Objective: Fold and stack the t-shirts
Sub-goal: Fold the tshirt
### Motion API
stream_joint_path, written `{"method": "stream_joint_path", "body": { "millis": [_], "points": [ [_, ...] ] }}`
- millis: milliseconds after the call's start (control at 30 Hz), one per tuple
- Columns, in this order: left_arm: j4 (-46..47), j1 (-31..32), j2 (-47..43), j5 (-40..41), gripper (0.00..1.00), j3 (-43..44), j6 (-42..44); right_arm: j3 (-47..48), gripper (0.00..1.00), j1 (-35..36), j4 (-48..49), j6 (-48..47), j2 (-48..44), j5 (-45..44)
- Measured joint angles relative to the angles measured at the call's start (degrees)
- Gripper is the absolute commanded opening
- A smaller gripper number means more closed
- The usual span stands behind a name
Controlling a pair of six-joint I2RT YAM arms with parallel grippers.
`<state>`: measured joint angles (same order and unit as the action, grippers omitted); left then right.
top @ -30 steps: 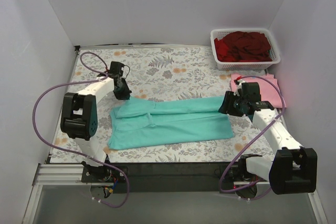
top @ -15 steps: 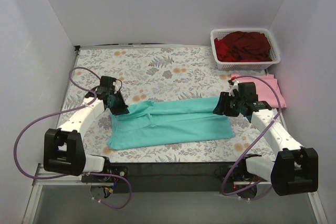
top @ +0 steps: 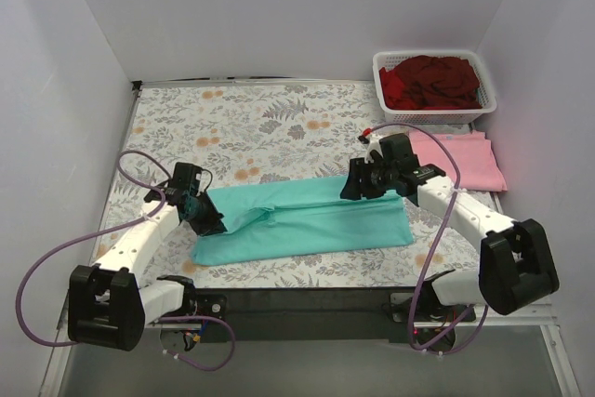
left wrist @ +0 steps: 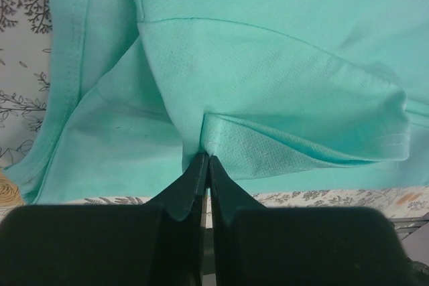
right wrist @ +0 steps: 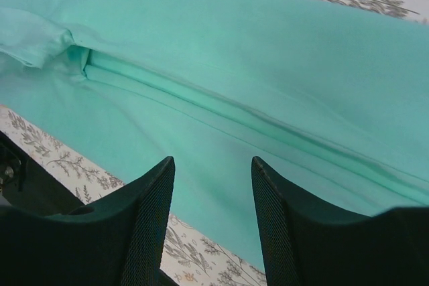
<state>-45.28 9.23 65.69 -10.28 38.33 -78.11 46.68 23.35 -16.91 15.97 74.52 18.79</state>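
Note:
The teal-green t-shirt (top: 307, 220) lies folded lengthwise across the near middle of the table. My left gripper (top: 206, 220) is shut on a fold of the teal-green t-shirt (left wrist: 268, 85) at its left end, seen pinched between the fingers in the left wrist view (left wrist: 204, 159). My right gripper (top: 351, 188) is open and empty, hovering over the shirt's upper edge right of centre; the shirt (right wrist: 268, 98) shows between its fingers (right wrist: 213, 165). A light pink shirt (top: 460, 157) lies folded at the right. Dark red shirts (top: 432, 81) fill the basket.
The white lattice basket (top: 386, 99) stands at the back right corner. The floral tablecloth (top: 260, 118) covers the table. White walls close in the left, back and right. A purple cable (top: 56, 248) loops beside the left arm.
My left gripper moved down toward the near edge, dragging the shirt's left end with it. My right gripper moved left along the shirt's upper edge, away from the pink shirt.

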Motion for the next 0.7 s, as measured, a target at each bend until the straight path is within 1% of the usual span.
{"method": "stream_joint_path", "body": {
  "millis": [133, 233, 300, 400, 567, 700],
  "points": [
    [-1.33, 0.00, -1.05, 1.55, 0.10, -0.15, -1.53, 1.25, 0.56, 3.48, 2.64, 0.90, 3.78, 0.92],
    [-2.16, 0.00, -1.03, 3.10, 0.26, -0.15, -2.47, 2.32, 0.56, 6.21, 4.22, 1.62, 6.58, 1.55],
    [-2.86, 0.02, -1.03, 4.48, 0.39, -0.15, -3.10, 3.23, 0.56, 7.91, 5.20, 1.95, 8.28, 2.19],
    [-3.63, 0.00, -1.55, 6.49, 0.53, -0.04, -3.58, 5.68, 0.56, 10.49, 6.25, 2.43, 11.10, 2.91],
    [-3.87, 0.00, -4.92, 7.82, 0.54, 1.55, -3.61, 10.49, 0.55, 13.99, 8.48, 3.63, 15.91, 4.15],
    [-2.29, 0.00, -5.51, 6.73, 0.53, 2.69, -3.28, 15.15, 0.54, 17.16, 10.36, 4.79, 21.14, 5.35]
  ]
}}
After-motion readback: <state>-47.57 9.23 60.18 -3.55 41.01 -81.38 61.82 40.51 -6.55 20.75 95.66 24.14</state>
